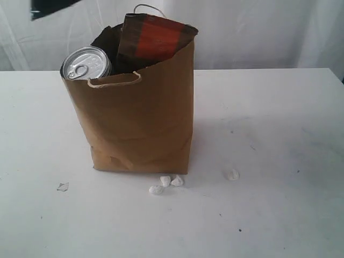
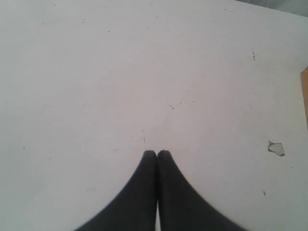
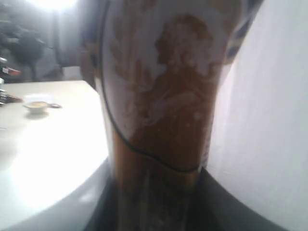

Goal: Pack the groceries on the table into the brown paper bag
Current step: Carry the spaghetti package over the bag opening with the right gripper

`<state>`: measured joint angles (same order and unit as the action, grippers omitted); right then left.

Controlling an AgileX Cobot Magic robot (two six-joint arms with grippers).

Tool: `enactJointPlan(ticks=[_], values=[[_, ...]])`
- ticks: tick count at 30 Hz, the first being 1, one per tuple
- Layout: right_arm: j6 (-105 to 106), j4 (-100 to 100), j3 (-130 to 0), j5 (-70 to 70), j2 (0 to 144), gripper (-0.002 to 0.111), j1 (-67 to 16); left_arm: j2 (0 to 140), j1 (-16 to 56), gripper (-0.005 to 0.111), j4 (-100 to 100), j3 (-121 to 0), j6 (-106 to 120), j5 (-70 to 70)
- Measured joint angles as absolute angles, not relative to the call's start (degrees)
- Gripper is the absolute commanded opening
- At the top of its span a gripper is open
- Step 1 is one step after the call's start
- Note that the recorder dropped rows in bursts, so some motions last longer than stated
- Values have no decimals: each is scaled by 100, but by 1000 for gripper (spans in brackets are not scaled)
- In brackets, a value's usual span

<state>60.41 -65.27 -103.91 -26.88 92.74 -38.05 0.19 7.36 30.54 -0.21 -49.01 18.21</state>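
**On the counter: bag part-packed, right fingers clamped on a pack**

On the white counter, left of centre in the exterior view, the brown paper bag stands upright. It is plain kraft with a creased front and an open top. One pale cord handle droops over the front rim, the other pokes up at the back.

- Metal can with silver pull-tab lid: in the bag's left corner, lid tilted toward the camera, above the rim.
- Orange-labelled brown pouch: stands out of the bag's top right, leaning.
- A few white crumbs lie just in front of the bag's base, and a small flat chip lies further left.

Left wrist view only: left fingers are pressed together with nothing between them, over bare scuffed counter. The chip lies nearby. There is a brown sliver at the frame edge; I cannot tell what it is.

Right wrist view only: right fingers grip the long spaghetti pack, which fills the frame. It has a pale label with a brown figure print and is amber below, all blurred. A second table with a small bowl shows behind. The exterior view shows only the dark, blurred end of this pack at the top left, and neither set of fingers.
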Motion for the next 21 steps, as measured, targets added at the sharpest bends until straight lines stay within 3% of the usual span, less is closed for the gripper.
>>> enactJointPlan(ticks=[7, 12, 21], values=[[5884, -4717, -10368, -2401, 9588, 0, -3767, 19, 736, 0, 3054, -21, -4901, 1821], [2953, -1167, -10263, -3029, 9313, 0, -3797, 19, 736, 0, 3054, -21, -4901, 1821], [2723, -1855, -10213, -2734, 9390, 0, -3773, 19, 736, 0, 3054, -21, -4901, 1821]])
